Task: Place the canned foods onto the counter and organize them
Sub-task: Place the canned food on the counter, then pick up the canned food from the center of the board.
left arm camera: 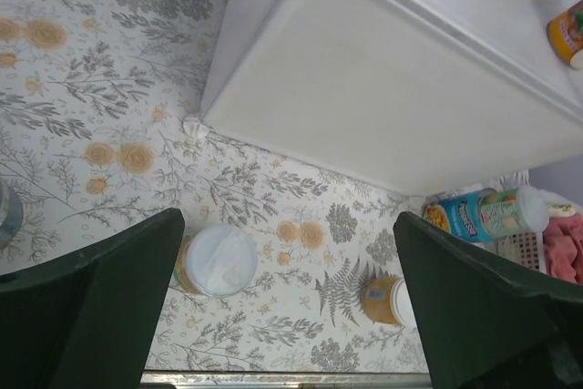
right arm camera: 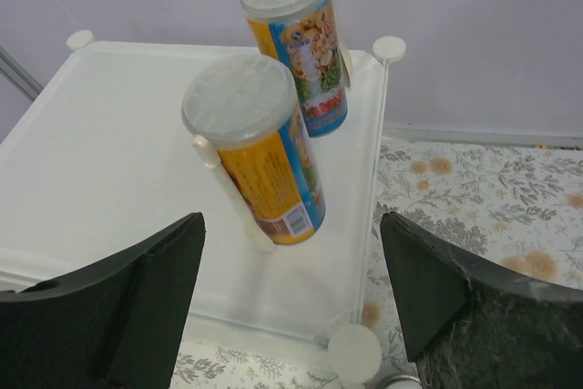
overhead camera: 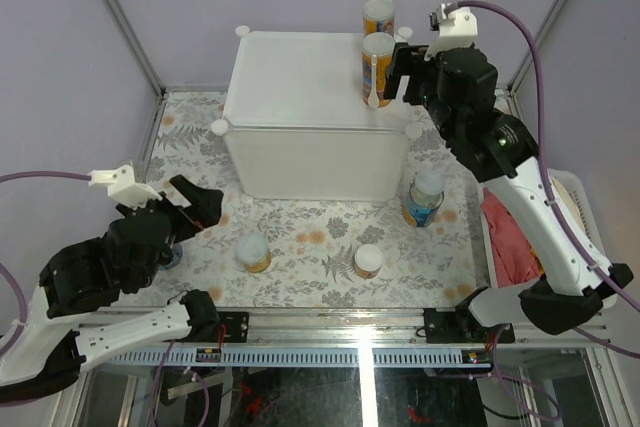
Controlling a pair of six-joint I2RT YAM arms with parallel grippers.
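Two tall yellow-orange cans (overhead camera: 378,67) (overhead camera: 380,17) stand on the white counter (overhead camera: 300,77) by its right edge. In the right wrist view the nearer can (right arm camera: 264,148) has a white spoon on its side, and the farther can (right arm camera: 301,38) is behind it. My right gripper (overhead camera: 405,75) (right arm camera: 291,225) is open just short of the nearer can, touching nothing. A blue-labelled can (overhead camera: 424,197) and two short orange cans (overhead camera: 253,253) (overhead camera: 368,261) sit on the floral table. My left gripper (overhead camera: 198,209) (left arm camera: 288,243) hangs open and empty above them.
A white slatted basket (overhead camera: 570,192) with red cloth (overhead camera: 510,237) stands at the right edge. A small greyish jar (overhead camera: 172,253) is partly hidden under my left arm. Round white knobs (right arm camera: 355,351) stick out at the counter's corners. Purple walls close in the back.
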